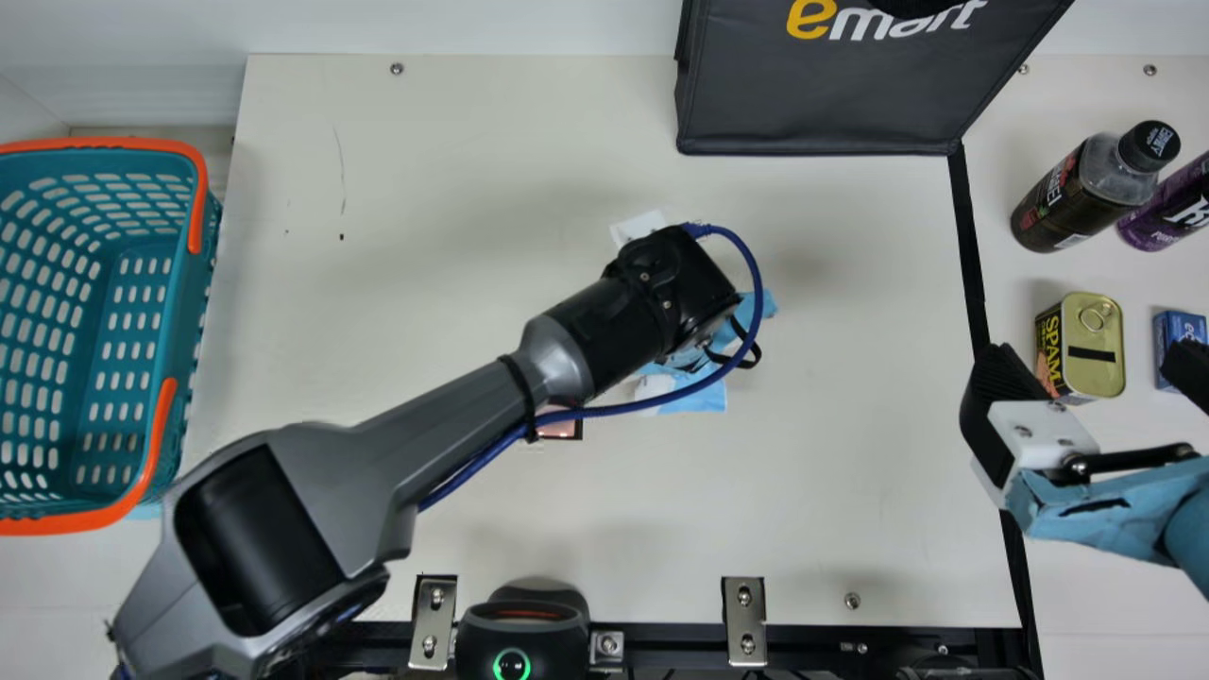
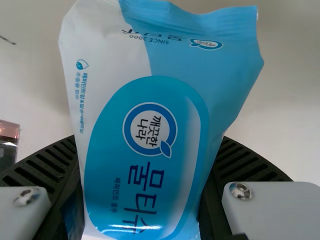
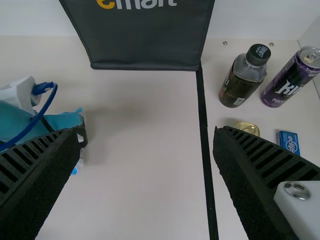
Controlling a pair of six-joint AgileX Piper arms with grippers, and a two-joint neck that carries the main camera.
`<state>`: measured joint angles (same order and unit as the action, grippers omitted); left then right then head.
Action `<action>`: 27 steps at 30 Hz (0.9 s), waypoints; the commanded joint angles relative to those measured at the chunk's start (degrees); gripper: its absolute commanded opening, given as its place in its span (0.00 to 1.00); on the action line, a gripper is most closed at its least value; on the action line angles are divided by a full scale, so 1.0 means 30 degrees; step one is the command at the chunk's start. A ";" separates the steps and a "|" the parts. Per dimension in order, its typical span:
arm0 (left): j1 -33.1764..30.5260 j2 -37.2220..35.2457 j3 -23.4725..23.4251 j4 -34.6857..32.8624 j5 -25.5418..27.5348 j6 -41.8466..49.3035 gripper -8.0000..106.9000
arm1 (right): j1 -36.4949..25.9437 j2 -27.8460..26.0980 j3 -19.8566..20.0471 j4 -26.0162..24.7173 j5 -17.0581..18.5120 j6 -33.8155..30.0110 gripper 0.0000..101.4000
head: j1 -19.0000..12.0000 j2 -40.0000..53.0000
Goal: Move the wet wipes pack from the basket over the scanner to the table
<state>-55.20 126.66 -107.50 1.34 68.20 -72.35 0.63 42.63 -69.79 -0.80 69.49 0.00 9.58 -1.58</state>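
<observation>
Black bag [image 1: 817,109] reads "emart"; tin [image 1: 1096,335], "SPAM"; wet wipes pack [image 2: 145,115], "SINCE 2000".

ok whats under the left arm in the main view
Part of the blue-and-white wet wipes pack and an edge of a small pinkish thing stick out; the left arm covers the rest of both there.

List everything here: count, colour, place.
Plastic basket: one, teal and orange, left
Fabric bag: one, black, far edge
Capped bottle: one, dark, right
Metal can: one, purple, beside bottle
Rectangular tin: one, yellow, right
Small box: one, blue, beside tin
Wet wipes pack: one, blue and white, centre
Flat item: one, pink and black, on table
Round-topped device: one, black, near edge
Metal brackets: two, silver, near edge
Table: one, cream, middle
Left arm: one, grey, across table
Right arm: one, blue-covered, right
Left gripper: one, black, holding pack
Right gripper: one, black, open
</observation>
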 commanded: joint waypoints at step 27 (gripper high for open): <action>0.0875 -0.0438 0.0724 -0.3145 -0.1612 0.2431 0.85 | 0.0000 0.0000 0.0000 0.0000 0.0006 0.0000 0.94 | -0.0553 0.0001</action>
<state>-52.92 126.38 -106.58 -6.92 64.58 -66.76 0.63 42.63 -69.79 -0.80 69.50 0.00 9.58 -1.58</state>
